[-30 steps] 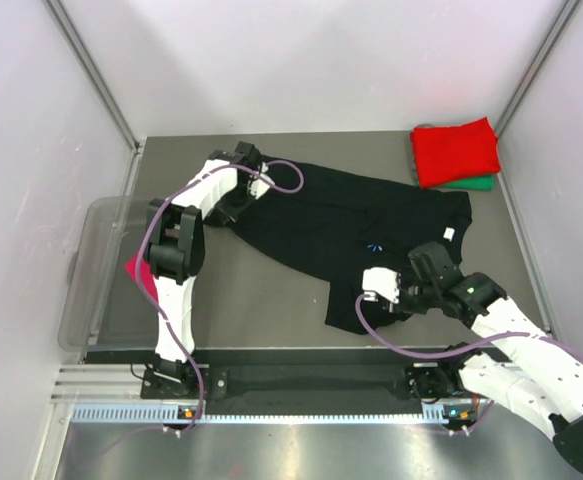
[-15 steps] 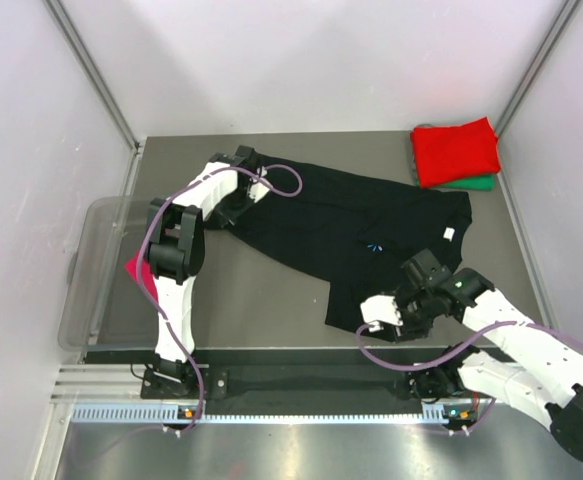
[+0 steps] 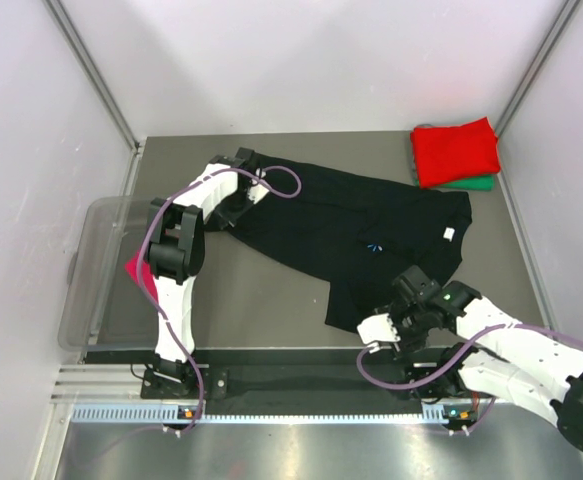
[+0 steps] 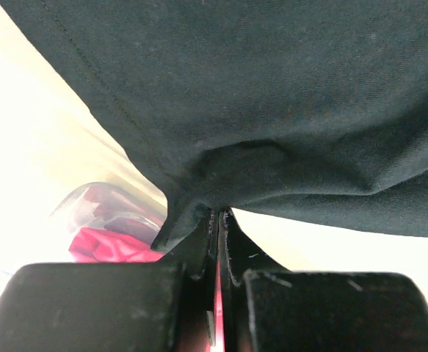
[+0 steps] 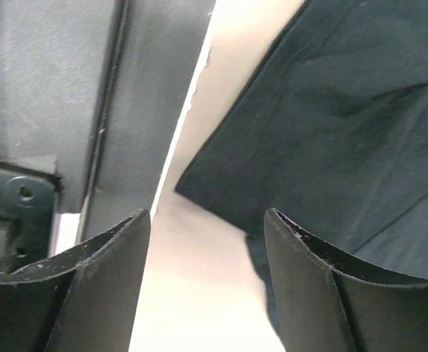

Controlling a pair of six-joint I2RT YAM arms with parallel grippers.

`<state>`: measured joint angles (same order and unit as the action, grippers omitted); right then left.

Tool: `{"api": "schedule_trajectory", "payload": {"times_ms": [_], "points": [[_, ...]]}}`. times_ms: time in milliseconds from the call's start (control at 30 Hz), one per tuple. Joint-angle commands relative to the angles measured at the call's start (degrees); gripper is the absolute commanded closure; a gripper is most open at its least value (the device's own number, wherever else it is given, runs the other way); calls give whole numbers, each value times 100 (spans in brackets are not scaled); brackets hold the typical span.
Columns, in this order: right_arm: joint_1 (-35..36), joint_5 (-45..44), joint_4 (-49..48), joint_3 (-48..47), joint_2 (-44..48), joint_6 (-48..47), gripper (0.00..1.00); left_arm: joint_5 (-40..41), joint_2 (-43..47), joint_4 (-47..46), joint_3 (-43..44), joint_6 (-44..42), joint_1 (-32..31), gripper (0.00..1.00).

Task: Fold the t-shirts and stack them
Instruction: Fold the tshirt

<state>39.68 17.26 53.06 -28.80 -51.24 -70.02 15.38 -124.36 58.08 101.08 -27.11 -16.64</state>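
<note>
The likeliest failure, as I judge it, is a missed or thin pinch at the near edge of the worktop [image 3: 271, 290]. The right tool [image 5: 206, 220] hangs over the bare corner of the black t-shirt [image 3: 341, 225], where only a sliver of hem lies between its fingers. That corner sits just beside the worktop's near edge, so closing slightly off line would catch nothing or scrape the edge. A second risk is at the other end. The left tool [image 4: 219, 220] grips only a small puckered bit of hem toward the far left corner, and a pull from the right could draw the cloth out of it or drag the creased shirt askew. The left tool is fully closed on that hem, its fingers pressed together with cloth between them. The right tool is spread wide and holds nothing; whether its tips touch the worktop I cannot tell. The black t-shirt lies spread across the middle of the worktop. A folded red t-shirt [image 3: 456, 150] rests on a green t-shirt [image 3: 476, 183] at the far right corner. A magenta t-shirt [image 3: 139, 272] sits in the clear bin [image 3: 86, 300] off the left edge.
</note>
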Motion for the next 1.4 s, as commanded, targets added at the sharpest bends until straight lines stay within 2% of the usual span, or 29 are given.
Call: {"api": "schedule_trajectory", "payload": {"times_ms": [0,267,367,700,800,1033,1367], "points": [[127,76,-436,49,-9,-100,36,71,-19,-157,61,83,3,100],[399,76,-647,216,-351,-117,40,53,-106,-157,61,110,3,100],[487,24,-753,313,-579,-135,46,71,-106,-166,79,110,3,100],[488,15,-771,68,-677,120,88,80,-45,-175,52,84,3,100],[444,-126,-464,-256,-327,251,94,123,-45,-131,166,22,12,100],[-82,-284,178,-1075,123,366,97,238,-63,106,676,-285,-6,100],[-1533,-381,82,-1523,475,665,100,457,-124,89,1142,-699,-111,100]]}}
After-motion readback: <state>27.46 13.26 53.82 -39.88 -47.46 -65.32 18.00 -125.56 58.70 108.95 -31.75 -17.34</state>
